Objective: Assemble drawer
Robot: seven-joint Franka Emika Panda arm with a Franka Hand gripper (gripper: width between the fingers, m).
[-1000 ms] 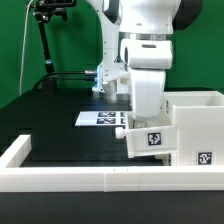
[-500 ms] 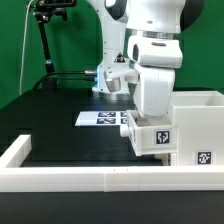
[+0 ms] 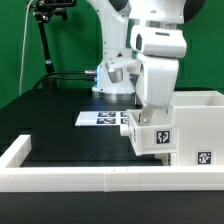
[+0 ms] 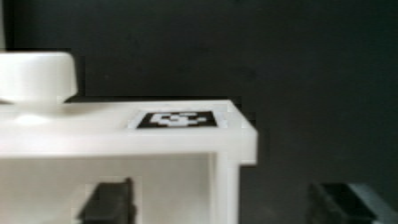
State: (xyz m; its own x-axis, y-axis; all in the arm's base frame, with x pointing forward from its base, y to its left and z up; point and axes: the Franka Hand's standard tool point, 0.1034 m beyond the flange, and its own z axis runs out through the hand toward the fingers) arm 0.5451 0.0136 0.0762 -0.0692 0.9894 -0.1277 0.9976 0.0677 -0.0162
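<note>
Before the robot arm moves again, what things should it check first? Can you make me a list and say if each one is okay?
1. Is the gripper open? Ok: the jaws stand apart in the wrist view.
2. Is it holding anything? Ok: nothing is held between the fingers.
3. Is the small tray beside the tall shell? Ok: it sits against the shell's side.
4. Is the tray pushed fully in? No: it sticks out.
5. Is the tray's tag visible? Ok, though blurry.
6. Is the marker board out of the way? Ok: it lies flat behind the tray.
</note>
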